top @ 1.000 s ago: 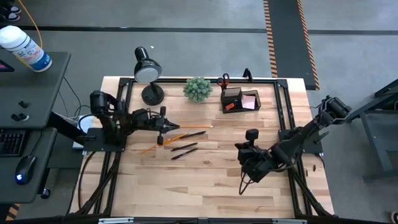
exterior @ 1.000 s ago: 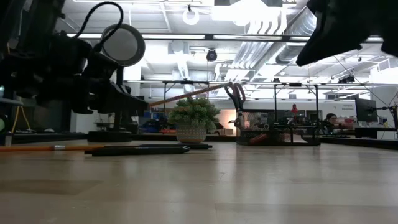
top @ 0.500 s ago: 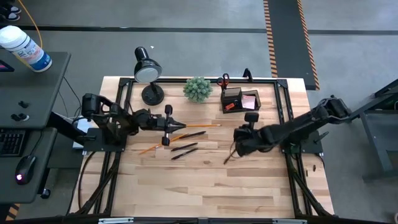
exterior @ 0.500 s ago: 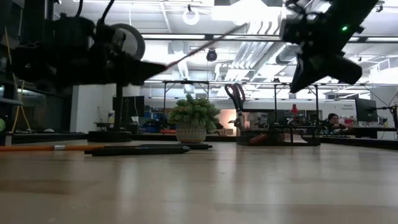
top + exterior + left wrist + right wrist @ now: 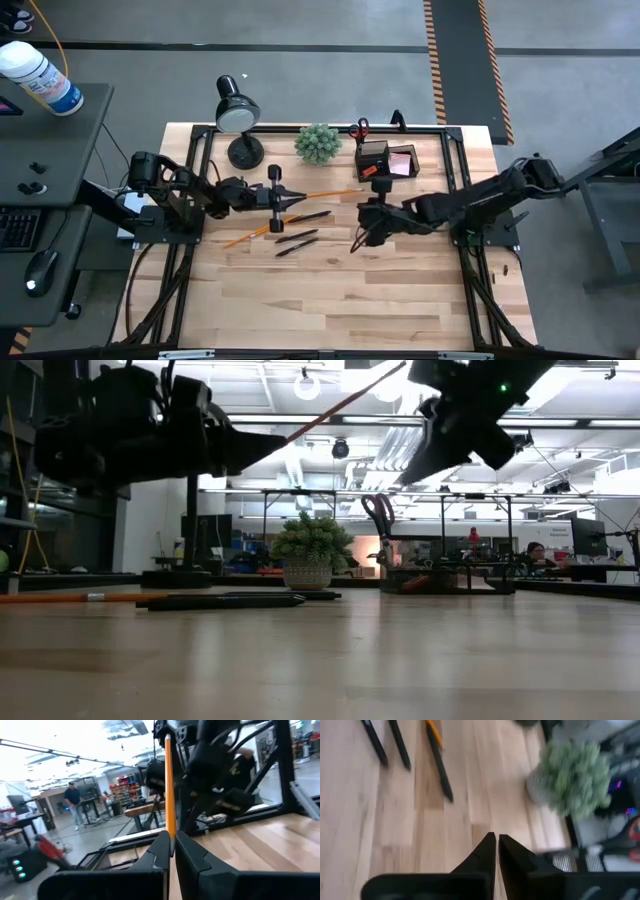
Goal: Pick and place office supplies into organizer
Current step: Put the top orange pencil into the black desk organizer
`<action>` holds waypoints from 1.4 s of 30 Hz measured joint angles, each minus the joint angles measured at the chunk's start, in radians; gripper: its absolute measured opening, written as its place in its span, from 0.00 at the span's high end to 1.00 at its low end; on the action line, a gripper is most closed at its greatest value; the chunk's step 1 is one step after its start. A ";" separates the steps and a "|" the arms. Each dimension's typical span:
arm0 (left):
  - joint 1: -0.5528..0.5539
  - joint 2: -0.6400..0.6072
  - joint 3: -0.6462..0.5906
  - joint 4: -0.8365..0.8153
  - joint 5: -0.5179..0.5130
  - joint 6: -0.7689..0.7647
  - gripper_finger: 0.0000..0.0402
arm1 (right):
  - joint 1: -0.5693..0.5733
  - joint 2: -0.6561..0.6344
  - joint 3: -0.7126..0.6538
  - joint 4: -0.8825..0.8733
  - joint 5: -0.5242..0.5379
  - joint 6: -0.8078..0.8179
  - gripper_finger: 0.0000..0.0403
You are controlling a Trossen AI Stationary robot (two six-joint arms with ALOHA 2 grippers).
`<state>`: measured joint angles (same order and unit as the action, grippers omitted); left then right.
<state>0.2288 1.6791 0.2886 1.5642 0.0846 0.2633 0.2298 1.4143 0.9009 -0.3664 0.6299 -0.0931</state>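
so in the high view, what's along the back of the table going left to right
lamp → plant → scissors → organizer → sticky notes

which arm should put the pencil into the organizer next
Right. The left gripper is already shut on the orange pencil, lifted and pointing toward the organizer. The right gripper holds nothing yet and is opening near the pencil's tip.

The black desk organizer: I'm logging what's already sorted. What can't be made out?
- Black desk organizer, high view: too small; beyond the red-handled scissors, pink sticky-note pad and a red-orange item, nothing identifiable.
- Low view: organizer distant, walls hide compartments.
- Right wrist view: organizer cut off at edge; green plant ball blurred.
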 joint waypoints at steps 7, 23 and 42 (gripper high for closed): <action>0.001 -0.023 -0.021 0.001 -0.025 0.024 1.00 | 0.044 0.000 0.000 0.049 0.084 -0.083 0.82; 0.000 -0.108 -0.022 -0.013 0.029 0.074 1.00 | 0.203 -0.003 0.345 -0.279 0.282 -0.052 0.53; 0.000 -0.108 -0.022 -0.019 0.065 0.095 1.00 | 0.095 -0.003 0.573 -0.465 0.017 -0.079 0.62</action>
<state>0.2291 1.5715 0.2665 1.5455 0.1493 0.3584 0.3251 1.4109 1.4738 -0.8318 0.6472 -0.1722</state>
